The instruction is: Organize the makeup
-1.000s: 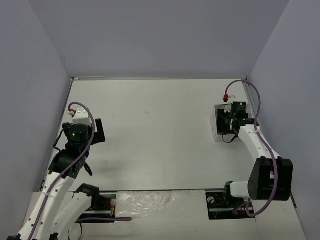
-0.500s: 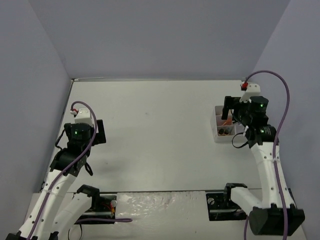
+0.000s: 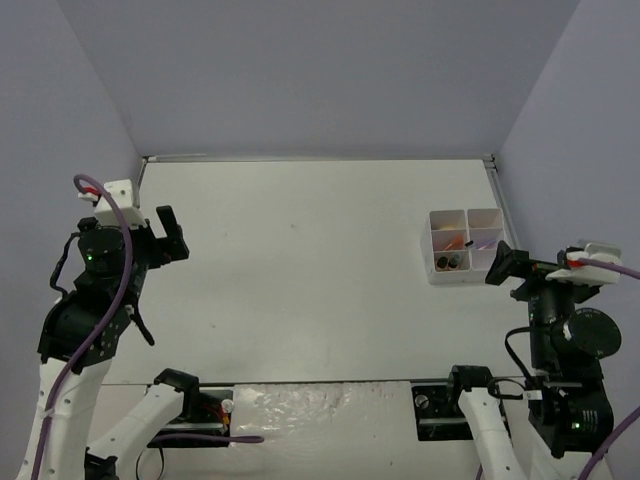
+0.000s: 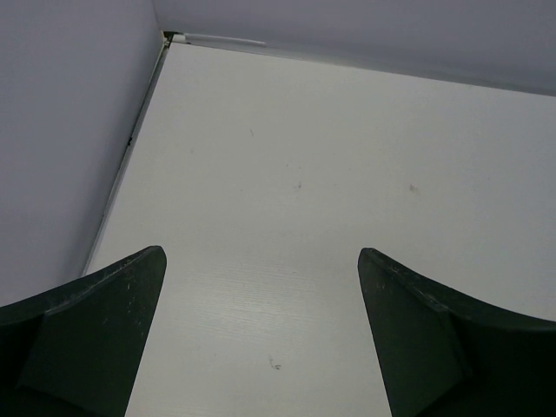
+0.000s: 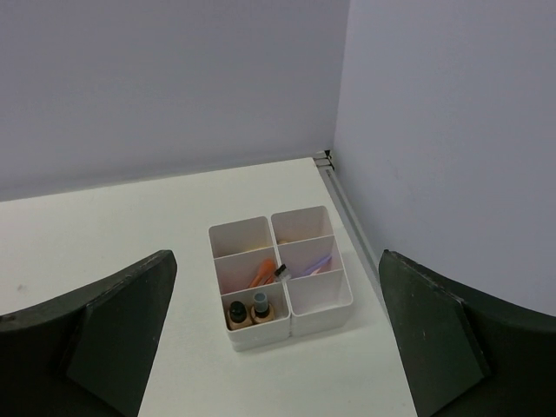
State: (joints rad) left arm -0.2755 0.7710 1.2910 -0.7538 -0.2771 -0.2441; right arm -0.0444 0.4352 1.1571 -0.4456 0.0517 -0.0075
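Note:
The white six-compartment tray (image 3: pixel 463 245) stands at the far right of the table and also shows in the right wrist view (image 5: pixel 320 304). In it, two tan bottles (image 5: pixel 248 308) with dark caps stand in the near-left compartment. An orange stick (image 5: pixel 261 273) leans in the middle-left one, and a lilac stick (image 5: pixel 317 262) in the middle-right one. My right gripper (image 3: pixel 500 264) (image 5: pixel 276 256) is open and empty, raised and drawn back on the near side of the tray. My left gripper (image 3: pixel 170 236) (image 4: pixel 261 252) is open and empty, high above the left side of the table.
Grey walls close in the table on the left, back and right. The right wall runs just beside the tray. A metal strip (image 4: pixel 217 39) lies along the far edge at the back-left corner. The arm bases and cables sit at the near edge.
My right arm has lifted off the tray and pulled back toward the near right, uncovering the tray. My left arm has risen.

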